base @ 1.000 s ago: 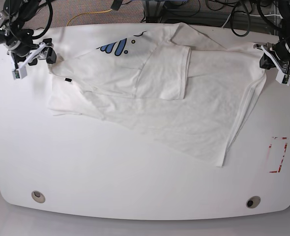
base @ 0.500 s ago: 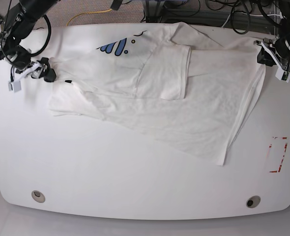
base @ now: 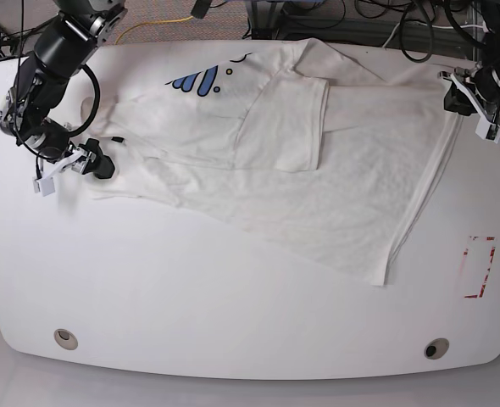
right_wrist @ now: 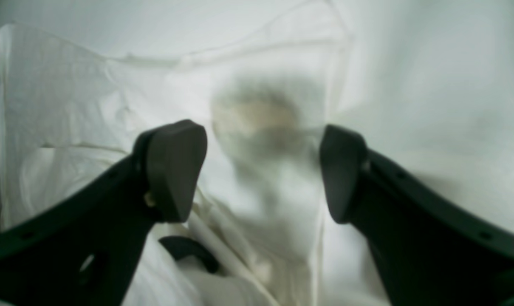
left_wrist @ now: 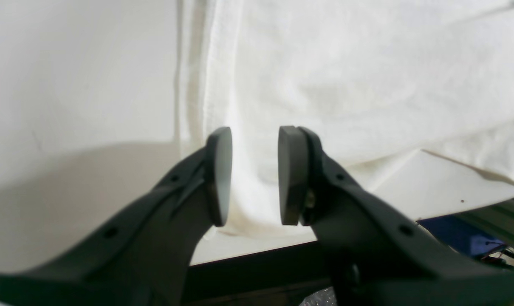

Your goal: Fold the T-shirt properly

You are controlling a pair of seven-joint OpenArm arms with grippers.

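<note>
The white T-shirt (base: 318, 178) lies rumpled and partly folded over itself across the far half of the table, with a blue print (base: 195, 80) at its far left. My right gripper (base: 74, 170) is open at the shirt's left edge. In the right wrist view it (right_wrist: 261, 170) hangs wide open over wrinkled cloth (right_wrist: 70, 106), near a small black tag (right_wrist: 189, 250). My left gripper (base: 470, 106) is at the shirt's far right corner. In the left wrist view it (left_wrist: 250, 174) has its pads a little apart over the shirt's hem (left_wrist: 197, 85).
The white table (base: 233, 297) has two round holes near its front edge (base: 64, 338) (base: 436, 348) and a red-marked rectangle (base: 479, 267) at the right. Cables (base: 157, 25) lie beyond the far edge. The far table edge (left_wrist: 257, 250) is just behind the left gripper.
My right gripper has moved toward the front along the shirt's left edge and lower to it. The shirt's right hem now lies straighter. The left gripper has barely moved.
</note>
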